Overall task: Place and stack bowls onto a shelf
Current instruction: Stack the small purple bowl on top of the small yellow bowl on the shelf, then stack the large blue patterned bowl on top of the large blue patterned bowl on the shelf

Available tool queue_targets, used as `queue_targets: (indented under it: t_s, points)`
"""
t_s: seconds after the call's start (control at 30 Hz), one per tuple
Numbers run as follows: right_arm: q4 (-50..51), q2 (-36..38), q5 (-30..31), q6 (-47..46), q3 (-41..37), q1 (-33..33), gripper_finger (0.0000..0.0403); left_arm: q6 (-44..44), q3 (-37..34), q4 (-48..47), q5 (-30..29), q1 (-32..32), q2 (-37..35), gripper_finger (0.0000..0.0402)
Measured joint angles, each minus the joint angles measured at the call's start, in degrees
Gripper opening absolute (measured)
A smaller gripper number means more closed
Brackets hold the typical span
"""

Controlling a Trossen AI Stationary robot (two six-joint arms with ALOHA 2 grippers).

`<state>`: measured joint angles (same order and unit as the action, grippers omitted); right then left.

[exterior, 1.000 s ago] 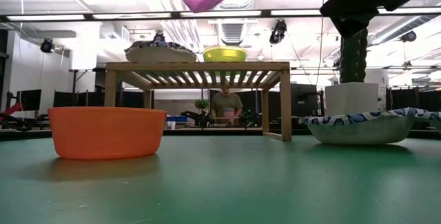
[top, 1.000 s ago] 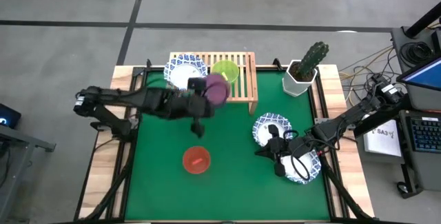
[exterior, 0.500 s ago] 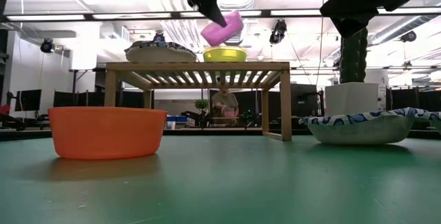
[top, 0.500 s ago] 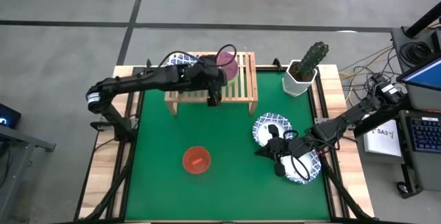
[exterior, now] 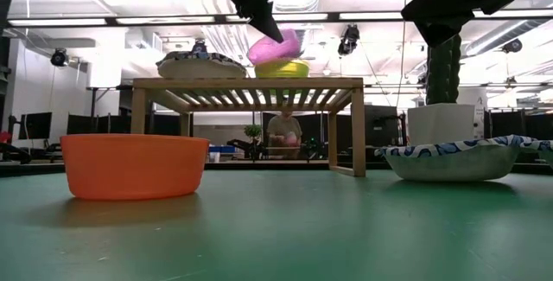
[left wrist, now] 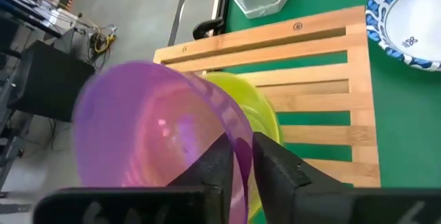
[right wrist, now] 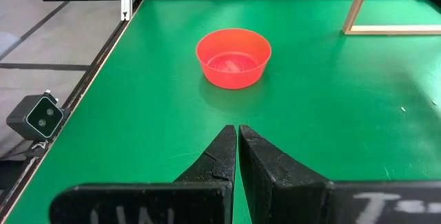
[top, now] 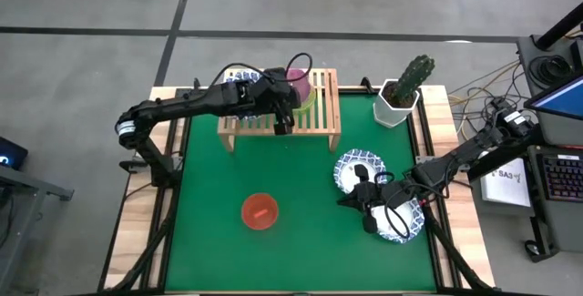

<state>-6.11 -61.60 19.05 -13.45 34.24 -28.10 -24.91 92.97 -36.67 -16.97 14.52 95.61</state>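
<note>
Reaching over the wooden shelf (top: pixel 279 105), the left gripper (left wrist: pixel 238 165) pinches the rim of the purple bowl (left wrist: pixel 148 131) between its two fingers. The purple bowl is tilted and sits partly inside the yellow-green bowl (left wrist: pixel 258 117) on the slatted top of the shelf. A white bowl with a blue pattern (exterior: pixel 200 63) rests on the shelf too, beside them.

The red bowl (top: pixel 260 211) sits alone on the green table (top: pixel 301 232), well apart from the shelf.

The right gripper (right wrist: pixel 237 155) hangs low over the table with its fingers pressed together and nothing between them. It is near two more white bowls with blue rims (top: pixel 358 170) on the right side. A cactus in a white pot (top: pixel 405 91) stands at the far right corner.

Some white letters show on the right gripper, but they are cut off and cannot be read.
</note>
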Motion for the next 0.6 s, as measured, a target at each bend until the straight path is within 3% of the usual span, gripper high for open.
queue_targets:
  t_s: [0.3, 0.5, 0.6]
  points:
    - [0.00, 0.02, 0.00, -0.02, 0.00, 0.00, 0.0009, 1.31, 0.00, 0.63, -1.10, -0.09, -0.07, 0.0105]
    - [0.00, 0.02, 0.00, -0.17, 0.00, 0.00, 0.0009, 8.60, 0.21, -5.31, -1.06, -2.53, -1.15, 0.0122]
    - [-0.02, 0.02, 0.00, -0.06, 0.00, 0.00, 0.0009, 15.16, -0.09, -10.80, 2.79, -4.83, -2.33, 0.0123]
